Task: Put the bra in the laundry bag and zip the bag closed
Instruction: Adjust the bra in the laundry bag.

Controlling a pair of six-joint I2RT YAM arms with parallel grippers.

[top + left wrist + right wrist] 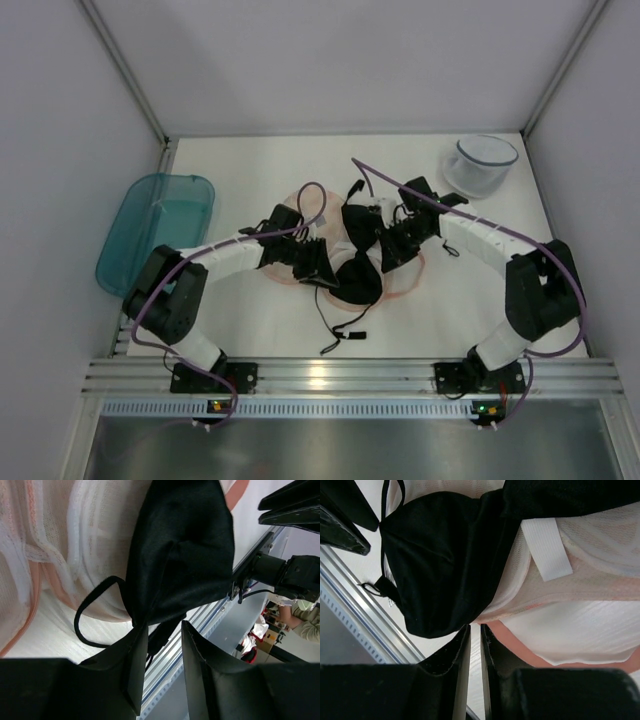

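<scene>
both cups of the bra (440,560) lie on the laundry bag (580,600)

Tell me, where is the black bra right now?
In the top view, the bra lies in the middle of the table, on top of the open laundry bag. It sits between the left tool and the right tool.

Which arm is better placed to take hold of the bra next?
Probably left. The left tool has its jaws apart with an edge of the bra right at them; the right tool sits at a cup's rim, jaws almost closed.
</scene>
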